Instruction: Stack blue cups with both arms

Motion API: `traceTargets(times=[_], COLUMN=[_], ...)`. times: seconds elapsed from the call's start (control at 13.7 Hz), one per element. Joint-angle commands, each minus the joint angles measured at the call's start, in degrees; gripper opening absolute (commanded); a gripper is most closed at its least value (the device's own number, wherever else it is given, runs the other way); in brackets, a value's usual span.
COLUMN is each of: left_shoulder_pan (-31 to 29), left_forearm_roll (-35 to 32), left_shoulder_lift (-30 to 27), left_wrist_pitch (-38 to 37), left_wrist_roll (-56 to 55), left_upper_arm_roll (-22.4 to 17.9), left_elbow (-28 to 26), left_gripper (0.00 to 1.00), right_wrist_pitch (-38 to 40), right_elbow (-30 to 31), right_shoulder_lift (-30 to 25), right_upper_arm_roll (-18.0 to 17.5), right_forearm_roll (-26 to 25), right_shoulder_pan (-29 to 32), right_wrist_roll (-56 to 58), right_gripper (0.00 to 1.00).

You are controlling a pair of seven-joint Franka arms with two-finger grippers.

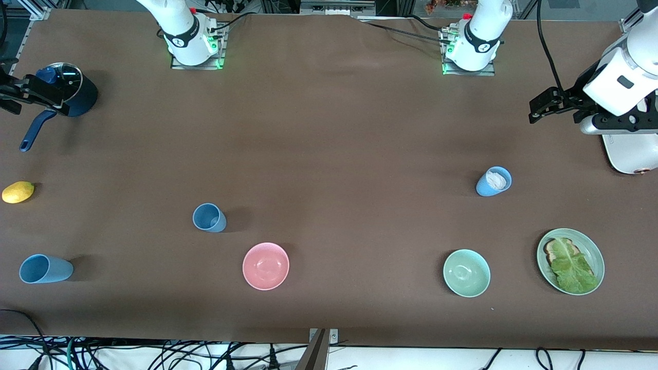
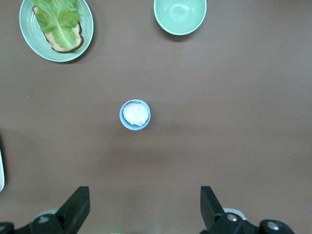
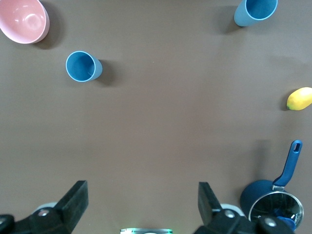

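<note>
A: On the table, 3 blue cups, all upright & apart: one w/ something white inside toward the left arm's end, one near the pink bowl, one nearest the camera at the right arm's end.

B: Step?

A: Not begun, I'd say. Left gripper over bare table near the filled cup, right gripper beside the saucepan, jaws wide, nothing held. Next: each drops onto a cup.

B: Unclear?

A: White stuff – can't tell what. Grippers partly cut off in wrist views.
</note>
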State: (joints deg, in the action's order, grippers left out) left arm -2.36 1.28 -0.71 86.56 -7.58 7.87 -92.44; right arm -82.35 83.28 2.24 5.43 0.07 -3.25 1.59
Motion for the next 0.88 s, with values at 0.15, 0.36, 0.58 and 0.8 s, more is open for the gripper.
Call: traceTargets(times=[0.15, 0.36, 0.58, 0.8], left_shoulder_pan=[-0.6, -1.8, -2.1, -4.5], left_forearm_roll=[-1.2, -3.9, -4.1, -4.5], left_shoulder_lift=[0.3, 2.7, 6.1, 9.4], left_wrist_pitch=[0.2, 0.5, 0.9, 5.5], left_wrist_roll=[4.2, 8.2, 10.3, 13.8], left_upper_arm_roll=[0.0, -0.2, -0.3, -0.3], left_elbow=[0.1, 0.1, -0.3, -2.7], left_gripper=[1.00, 1.00, 1.00, 1.00], right_wrist_pitch=[0.0, -0.2, -0.2, -0.2], right_elbow=[-0.1, -0.1, -0.1, -0.1], right_shoulder_lift=[-0.1, 0.0, 0.0, 0.0], right_upper_arm_roll=[0.0, 0.0, 0.0, 0.1], right_forearm_roll=[0.7, 0.7, 0.7, 0.8], right_shoulder_pan=[0.3, 0.3, 0.3, 0.3], right_wrist_roll=[-0.8, -0.9, -0.9, -0.9], right_gripper=[1.00, 1.00, 1.00, 1.00])
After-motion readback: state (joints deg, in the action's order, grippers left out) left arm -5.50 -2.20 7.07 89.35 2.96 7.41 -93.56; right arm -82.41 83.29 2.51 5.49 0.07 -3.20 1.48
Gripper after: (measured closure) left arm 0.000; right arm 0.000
